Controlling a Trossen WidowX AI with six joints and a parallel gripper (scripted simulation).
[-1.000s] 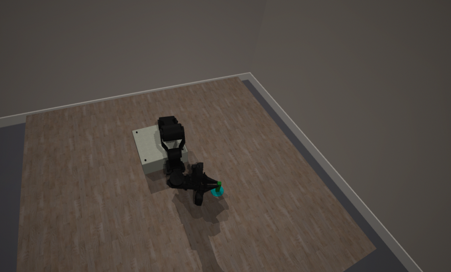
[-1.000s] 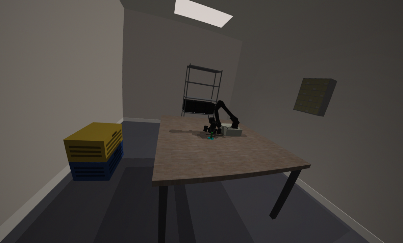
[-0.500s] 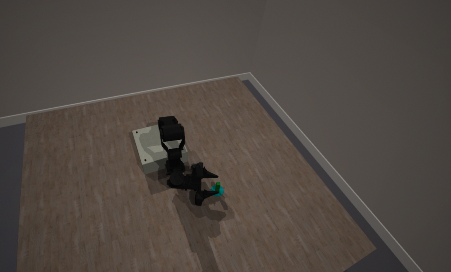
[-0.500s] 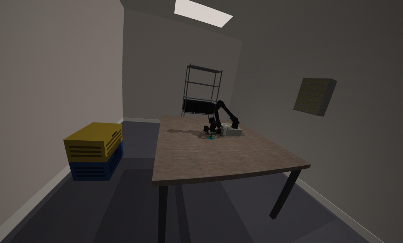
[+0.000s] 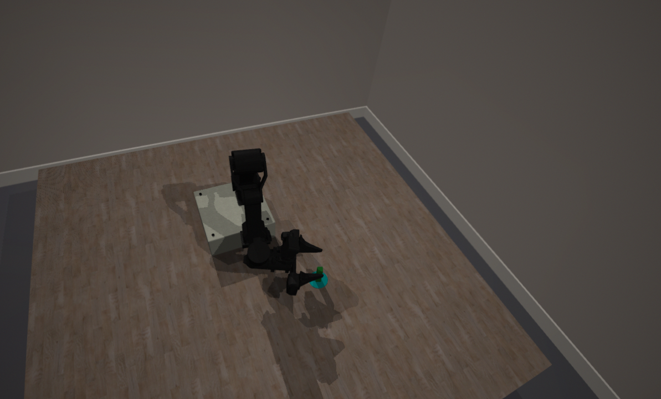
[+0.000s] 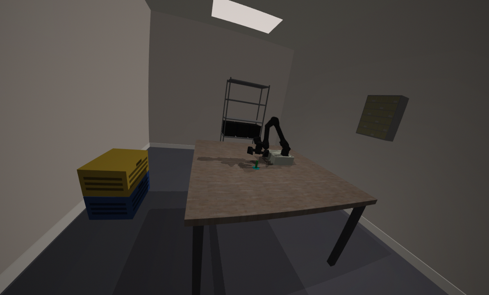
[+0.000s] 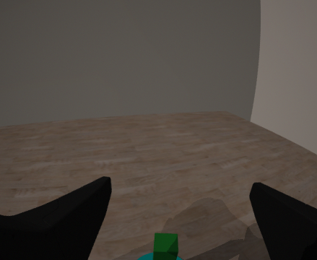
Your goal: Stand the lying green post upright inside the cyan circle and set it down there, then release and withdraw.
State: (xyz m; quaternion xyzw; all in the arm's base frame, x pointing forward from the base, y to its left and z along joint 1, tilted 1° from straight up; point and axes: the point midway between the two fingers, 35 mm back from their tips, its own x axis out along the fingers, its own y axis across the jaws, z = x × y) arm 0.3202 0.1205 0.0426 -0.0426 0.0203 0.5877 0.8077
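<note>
The green post stands upright on the cyan circle. Its foot appears to be inside the circle in the top and exterior views; the wrist view cuts the foot off. My gripper is wide open and empty. It hangs above the post, and in the wrist view the post's top shows low between the two spread fingers, touching neither. In the top view one fingertip overlaps the post and part of the circle.
The pale base block under the arm sits behind the circle on the wooden table. Off the table, yellow and blue crates stand on the floor and a shelf rack stands behind.
</note>
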